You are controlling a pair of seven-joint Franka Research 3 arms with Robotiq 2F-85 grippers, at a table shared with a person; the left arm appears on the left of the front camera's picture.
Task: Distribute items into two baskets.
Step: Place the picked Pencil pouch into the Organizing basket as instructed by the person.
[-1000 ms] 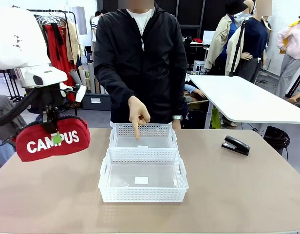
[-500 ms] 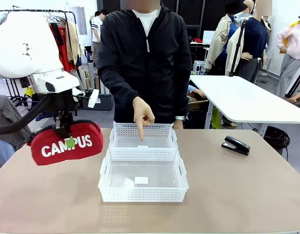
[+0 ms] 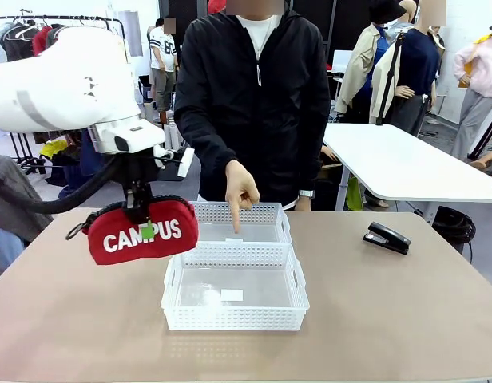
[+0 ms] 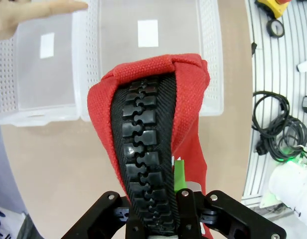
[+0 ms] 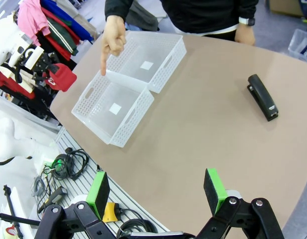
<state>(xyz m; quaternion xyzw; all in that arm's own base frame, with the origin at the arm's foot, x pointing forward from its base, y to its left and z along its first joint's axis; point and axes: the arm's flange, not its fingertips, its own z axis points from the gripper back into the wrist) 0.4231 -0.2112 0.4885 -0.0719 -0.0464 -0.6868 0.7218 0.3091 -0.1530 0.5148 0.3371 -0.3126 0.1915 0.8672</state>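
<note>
As I see it, left gripper (image 3: pixel 144 227): fingers clamped on red pouch (image 3: pixel 118 239), left of baskets (image 3: pixel 234 317).
Right gripper (image 5: pixel 157 191): fingers apart, empty.

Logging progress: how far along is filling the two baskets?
Done: nothing; near basket and far basket hold no items. In hand: left gripper shut on the red pouch, in the air by the baskets' left side; the person's hand points into the far basket. Left: placing the pouch, then the stapler, untouched on the table; right gripper open.

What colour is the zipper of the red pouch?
Black. The zipper of the pouch shows best in the left wrist view.
</note>
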